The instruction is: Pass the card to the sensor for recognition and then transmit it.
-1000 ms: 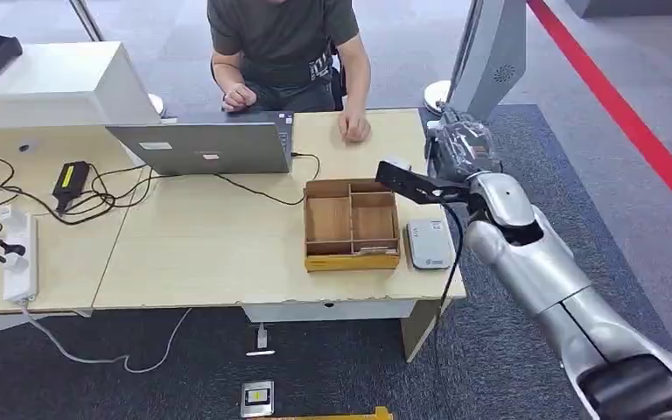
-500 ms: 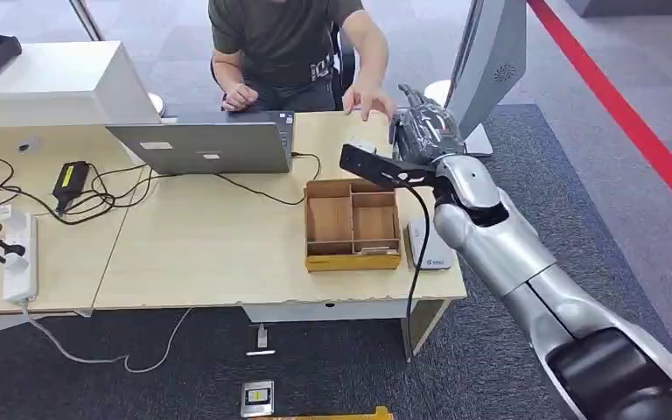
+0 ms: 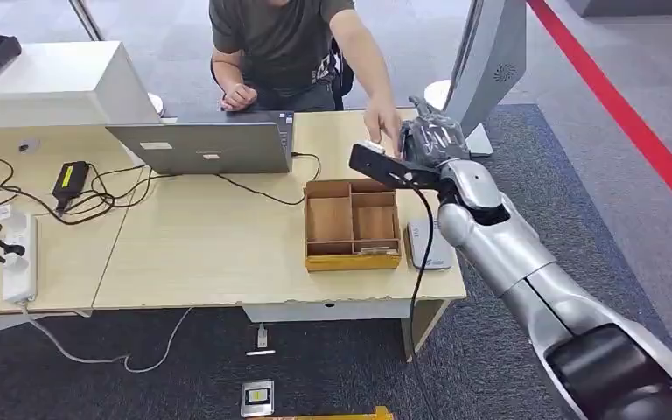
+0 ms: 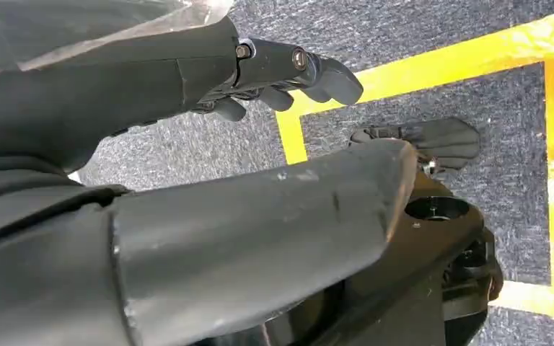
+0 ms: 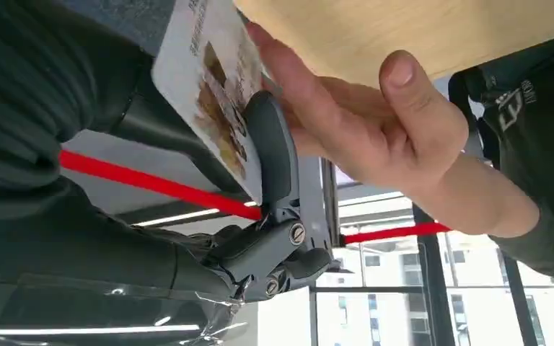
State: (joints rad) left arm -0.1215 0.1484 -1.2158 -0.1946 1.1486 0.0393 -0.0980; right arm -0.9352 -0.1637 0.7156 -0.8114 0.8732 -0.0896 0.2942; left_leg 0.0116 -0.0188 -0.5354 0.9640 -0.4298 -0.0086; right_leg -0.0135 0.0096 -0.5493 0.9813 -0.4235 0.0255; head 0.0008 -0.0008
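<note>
My right hand (image 3: 433,138) is raised over the table's far right corner and holds a white printed card (image 3: 370,145). In the right wrist view the card (image 5: 209,79) lies pressed under a grey finger (image 5: 274,151) of that hand (image 5: 260,252). A person's hand (image 5: 346,122) touches the card from the other side; in the head view that person's hand (image 3: 383,118) reaches over from behind the table. The grey card sensor (image 3: 427,247) lies flat on the table, below my forearm. My left hand (image 4: 187,144) hangs over the carpet and holds nothing, its fingers apart.
A wooden box with compartments (image 3: 352,226) stands beside the sensor. An open laptop (image 3: 201,144) sits in front of the seated person (image 3: 280,39). Cables, a charger (image 3: 69,179) and a power strip (image 3: 17,254) lie on the left table. A white stand (image 3: 481,61) rises at the back right.
My right arm has swung left from beyond the table's right edge towards the person with the card. The person's hand has left the tabletop and reached to the card.
</note>
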